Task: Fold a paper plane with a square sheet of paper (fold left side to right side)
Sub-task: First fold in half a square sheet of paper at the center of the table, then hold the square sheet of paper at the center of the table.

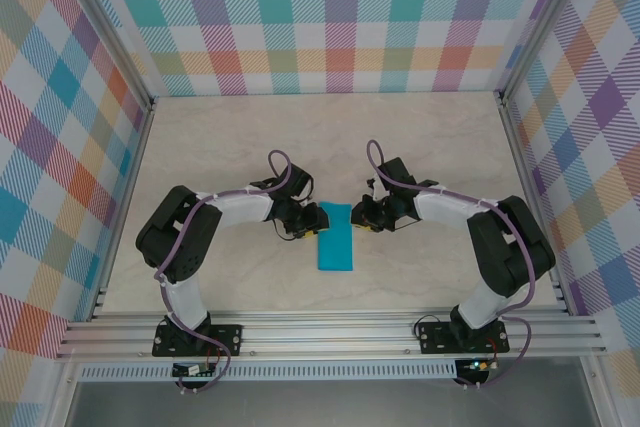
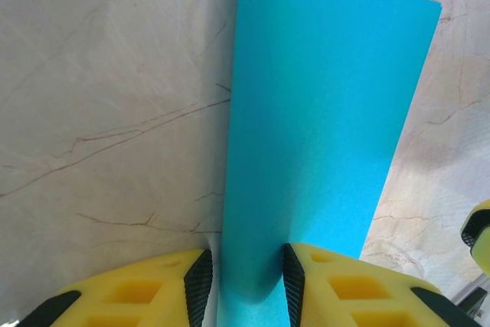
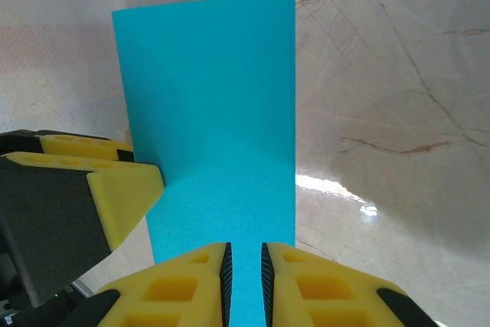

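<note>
1. We see the blue paper (image 1: 335, 237) lying on the pale marbled counter (image 1: 430, 147), midway between the two arms. It is a narrow strip, longer than it is wide, and its long side runs away from the arm bases.
2. The left fingers (image 1: 310, 227) reach in from the left, at the strip's edge.
3. In the left wrist view the left fingers (image 2: 289, 285) stand a little apart with the near end of the paper (image 2: 321, 151) between them. One pad touches the paper, and a sliver of counter (image 2: 99, 112) shows beside the other. They do not pinch it.
4. The right fingers (image 1: 359, 215) come in from the right side, at the far half of the strip.
5. In the right wrist view the right fingers (image 3: 265, 277) are drawn narrow, with the paper (image 3: 214, 112) filling the slim gap between the pads. They are not holding it.
6. That same view shows the yellow left fingers (image 3: 126, 185) at the paper's opposite edge.
7. In the left wrist view the paper's far edge is bowed rather than straight.
8. Plaid walls (image 1: 330, 17) surround the counter.
</note>
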`<action>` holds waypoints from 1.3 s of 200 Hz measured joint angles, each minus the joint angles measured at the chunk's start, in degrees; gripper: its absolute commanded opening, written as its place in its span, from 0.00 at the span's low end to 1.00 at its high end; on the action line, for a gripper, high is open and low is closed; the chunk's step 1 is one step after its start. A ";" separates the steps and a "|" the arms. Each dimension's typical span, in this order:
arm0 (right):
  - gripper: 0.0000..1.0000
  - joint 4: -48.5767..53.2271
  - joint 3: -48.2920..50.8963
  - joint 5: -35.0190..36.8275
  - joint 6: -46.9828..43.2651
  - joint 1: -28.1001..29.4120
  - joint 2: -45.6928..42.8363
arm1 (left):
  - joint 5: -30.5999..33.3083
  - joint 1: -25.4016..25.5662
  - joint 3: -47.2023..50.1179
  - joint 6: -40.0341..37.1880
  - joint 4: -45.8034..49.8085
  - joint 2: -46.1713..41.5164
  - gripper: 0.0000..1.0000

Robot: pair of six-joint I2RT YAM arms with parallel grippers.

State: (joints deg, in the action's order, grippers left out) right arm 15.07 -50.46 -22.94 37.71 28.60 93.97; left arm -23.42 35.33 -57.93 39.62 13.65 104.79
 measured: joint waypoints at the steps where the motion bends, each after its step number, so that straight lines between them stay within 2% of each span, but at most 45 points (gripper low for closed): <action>1: 0.20 0.00 0.00 0.09 0.00 0.00 -0.07 | 0.00 0.02 0.00 0.00 0.00 0.02 0.36; 80: 0.20 0.02 0.09 0.90 -0.02 0.00 -2.60 | 0.37 0.15 -0.09 0.00 0.07 0.04 0.37; 106: 0.16 -0.04 0.09 -0.13 0.22 0.00 -2.54 | 0.37 0.17 -0.09 0.00 0.09 0.04 0.37; 146: 0.12 -1.44 0.09 -2.25 0.83 0.76 0.46 | 0.37 0.17 -0.09 0.00 0.09 0.07 0.37; 260: 0.11 -1.97 0.09 -2.38 0.81 1.49 6.29 | 0.39 0.17 -0.09 0.00 0.09 0.07 0.37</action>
State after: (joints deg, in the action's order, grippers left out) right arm 13.10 -50.37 -25.32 38.52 30.09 100.27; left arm -23.03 35.51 -58.02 39.62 13.74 104.86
